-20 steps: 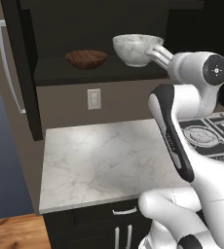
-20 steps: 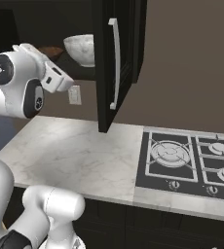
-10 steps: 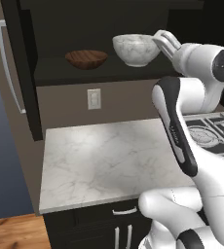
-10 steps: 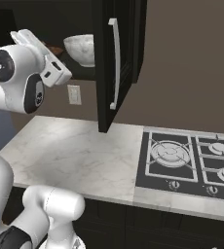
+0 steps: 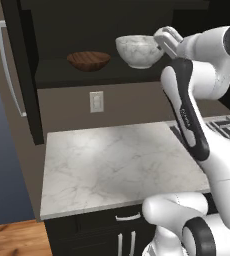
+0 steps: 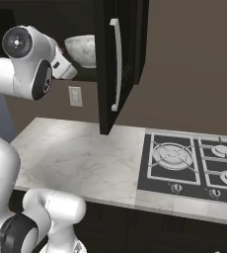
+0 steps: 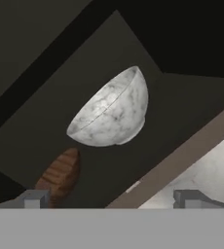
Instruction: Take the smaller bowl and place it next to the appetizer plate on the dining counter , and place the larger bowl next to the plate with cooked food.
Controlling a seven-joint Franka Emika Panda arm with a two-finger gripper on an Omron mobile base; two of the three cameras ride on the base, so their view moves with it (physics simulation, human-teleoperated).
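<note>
On a dark cabinet shelf stand the smaller bowl [image 5: 88, 60], shallow brown wood, and to its right the larger bowl [image 5: 139, 50], deep white marble. My gripper [image 5: 161, 42] hangs just right of the larger bowl's rim, at shelf height. Seen from the hand, the larger bowl [image 7: 111, 111] lies ahead and the smaller bowl [image 7: 60, 174] lower left. The gripper [image 7: 111, 198] is open, fingertips [image 7: 33, 198] wide apart with nothing between them. From the right base the larger bowl [image 6: 82, 50] shows behind the hand. Both plates and the dining counter are out of view.
Below the shelf lies a small marble worktop [image 5: 112, 165] over black drawers, with a wall outlet [image 5: 96, 101] behind it. The open black cabinet door [image 6: 118, 64] juts out at the right of the shelf. A gas stove [image 6: 194, 163] sits further right.
The hand has lifted slightly beside the larger bowl's right rim and the upper arm has swung higher. Both bowls stay in place on the shelf.
</note>
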